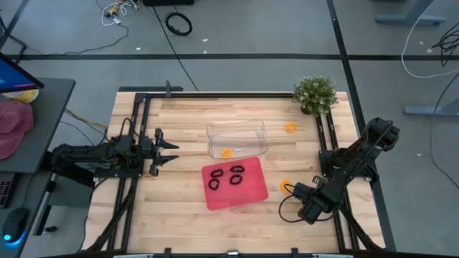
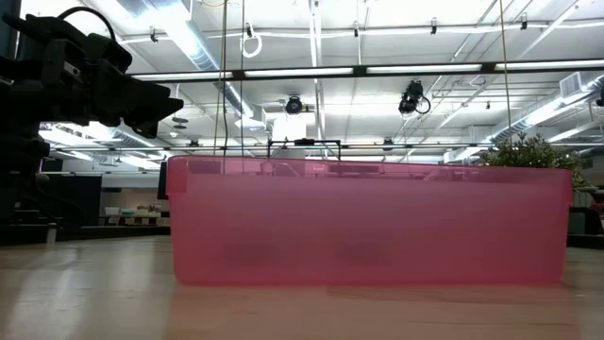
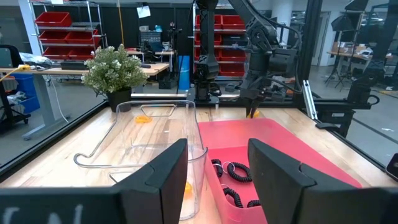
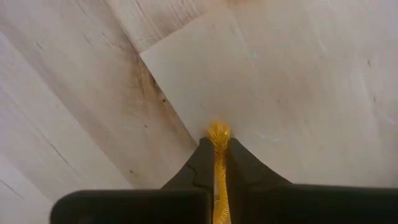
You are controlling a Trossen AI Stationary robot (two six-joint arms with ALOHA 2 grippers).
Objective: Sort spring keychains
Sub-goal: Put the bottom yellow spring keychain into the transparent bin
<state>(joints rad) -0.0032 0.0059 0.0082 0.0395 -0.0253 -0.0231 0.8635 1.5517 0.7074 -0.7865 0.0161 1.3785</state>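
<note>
Right jaws pinch an orange keychain (image 4: 217,134) over the wooden table (image 4: 298,81); left jaws half open

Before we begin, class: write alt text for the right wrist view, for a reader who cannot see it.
The right pincer is shut on an orange spring keychain, squeezed thin between its two dark fingers. Behind it lies pale wooden table, with nothing else in sight.

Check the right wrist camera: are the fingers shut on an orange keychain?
Yes, the right gripper has its fingers pinched on an orange spring keychain just above the wooden table.
</note>
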